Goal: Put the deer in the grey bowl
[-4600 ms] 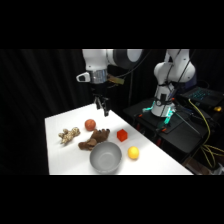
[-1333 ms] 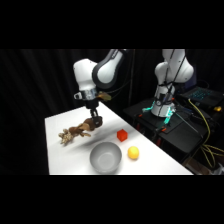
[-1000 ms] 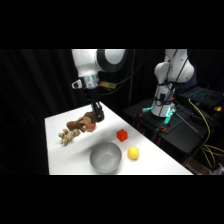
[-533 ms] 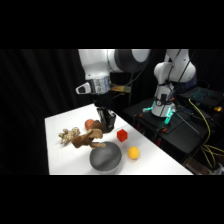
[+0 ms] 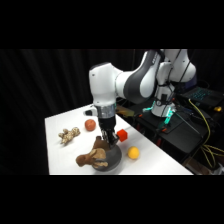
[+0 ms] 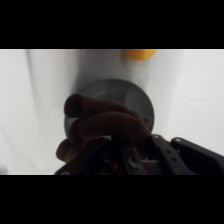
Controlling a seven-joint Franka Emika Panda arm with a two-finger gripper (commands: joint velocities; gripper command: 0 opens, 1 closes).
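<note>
Since half a second ago the gripper [image 5: 107, 140] has carried the deer [image 5: 95, 156] from left of the grey bowl [image 5: 115, 159] to right over it. Deer now hangs from the fingers, body draped across the bowl's left rim; its brown head sticks out left past the rim above the desk [image 5: 65, 155], so it's partly over the bowl, not fully inside. Can't tell from the side view if its underside touches the bowl floor.

Fingers are clamped on the deer's rear end. Wrist view backs this up: deer [image 6: 102, 125] fills the space just above the black linkage, with the grey bowl [image 6: 135, 97] directly underneath and a slice of the yellow ball [image 6: 138, 53] at the top edge.

Other items on the desk in the side view:
- pale tan plush toy [image 5: 68, 134], well left of the bowl
- red ball [image 5: 90, 125], behind the bowl, near the arm
- small red block [image 5: 121, 134], just right of the gripper
- yellow ball [image 5: 133, 152], just beside the bowl's right rim
</note>
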